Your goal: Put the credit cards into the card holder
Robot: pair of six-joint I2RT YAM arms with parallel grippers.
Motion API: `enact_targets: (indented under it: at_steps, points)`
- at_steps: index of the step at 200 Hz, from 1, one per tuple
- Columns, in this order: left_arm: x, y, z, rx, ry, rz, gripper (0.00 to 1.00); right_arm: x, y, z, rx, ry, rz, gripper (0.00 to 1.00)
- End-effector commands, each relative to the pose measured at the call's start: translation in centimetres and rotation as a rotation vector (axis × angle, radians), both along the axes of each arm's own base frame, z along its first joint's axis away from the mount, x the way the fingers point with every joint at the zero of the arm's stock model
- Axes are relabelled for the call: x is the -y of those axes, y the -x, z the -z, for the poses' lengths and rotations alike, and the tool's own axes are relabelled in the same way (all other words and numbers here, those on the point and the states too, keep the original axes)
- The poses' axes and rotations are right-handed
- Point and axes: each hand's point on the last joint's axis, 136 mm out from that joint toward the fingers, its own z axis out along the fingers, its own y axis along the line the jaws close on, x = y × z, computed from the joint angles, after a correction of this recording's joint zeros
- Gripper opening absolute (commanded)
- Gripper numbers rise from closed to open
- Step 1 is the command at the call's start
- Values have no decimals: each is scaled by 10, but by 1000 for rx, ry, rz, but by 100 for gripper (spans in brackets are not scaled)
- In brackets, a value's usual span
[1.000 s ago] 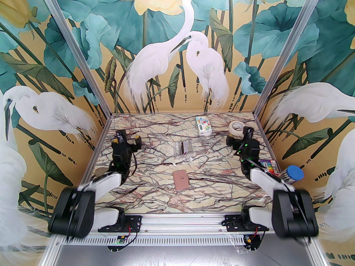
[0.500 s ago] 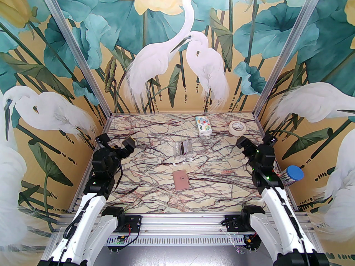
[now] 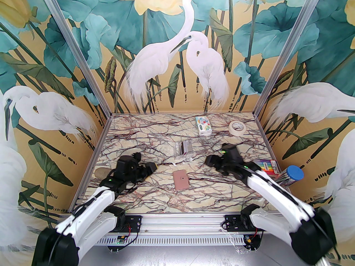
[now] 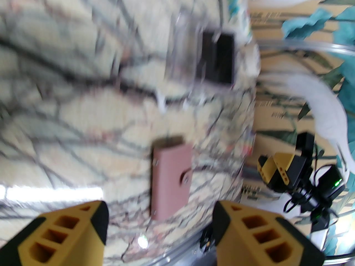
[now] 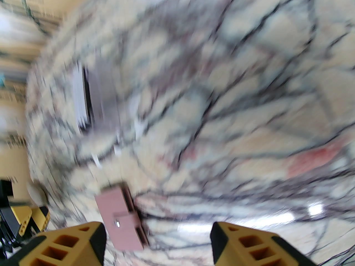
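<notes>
Top external: holder (image 3: 180,179) lies flat and snapped shut mid-table (image 3: 155,192), between left gripper (image 3: 152,168) and right gripper (image 3: 207,161), touching neither; cards (image 3: 183,148) stand upright in the clear stand (image 3: 181,156) behind it. Left wrist: blurred; jaws apart, empty; holder (image 4: 170,180) beyond the fingertips. Right wrist: blurred; jaws apart, empty; holder (image 5: 118,217) beside one finger.

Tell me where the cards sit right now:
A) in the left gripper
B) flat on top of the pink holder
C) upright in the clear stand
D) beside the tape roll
C: the cards stand on edge in the clear stand, farther from the arms than the holder, which has nothing on top.
</notes>
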Motion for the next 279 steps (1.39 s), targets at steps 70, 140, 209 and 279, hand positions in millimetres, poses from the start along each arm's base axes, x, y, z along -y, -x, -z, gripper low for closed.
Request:
enact_targets:
  at_steps: [70, 140, 209, 279]
  points:
    - [56, -6, 25, -40, -25, 132, 58, -99, 13, 40, -216, 74, -239, 34]
    - [72, -7, 43, -75, -22, 159, 47, -119, 27, 57, -270, 86, -277, 30]
    - [73, -6, 50, -92, -27, 163, 46, -122, 33, 61, -295, 94, -287, 31]
    - [75, -4, 55, -103, -25, 170, 45, -119, 33, 73, -309, 119, -278, 32]
